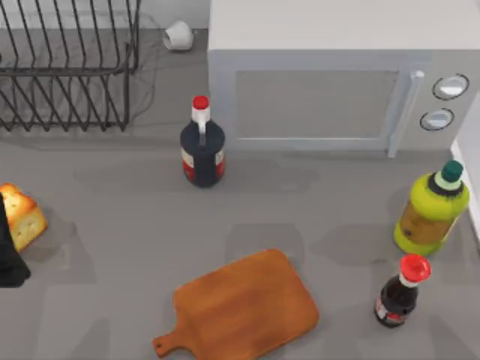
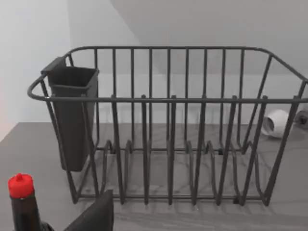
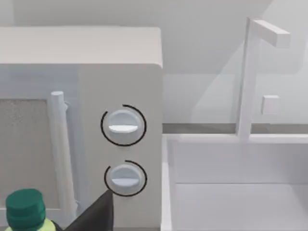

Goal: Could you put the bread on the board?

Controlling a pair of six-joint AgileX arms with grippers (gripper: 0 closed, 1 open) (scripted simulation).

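Observation:
The bread (image 1: 22,216), a golden chunk with a brown crust, is at the table's far left edge in the top view. A black part of my left gripper (image 1: 9,259) shows right beside it, overlapping its near side; whether it holds the bread I cannot tell. The board (image 1: 247,307), orange-brown wood with a short holed handle pointing left, lies flat at the front middle, well to the right of the bread. A dark wedge of my right gripper (image 3: 96,216) shows in the right wrist view, in front of the microwave's knobs.
A wire dish rack (image 1: 67,67) fills the back left and a microwave (image 1: 330,82) the back right. A dark red-capped bottle (image 1: 202,150) stands behind the board. A yellow-green bottle (image 1: 431,210) and a small dark bottle (image 1: 401,292) stand at the right.

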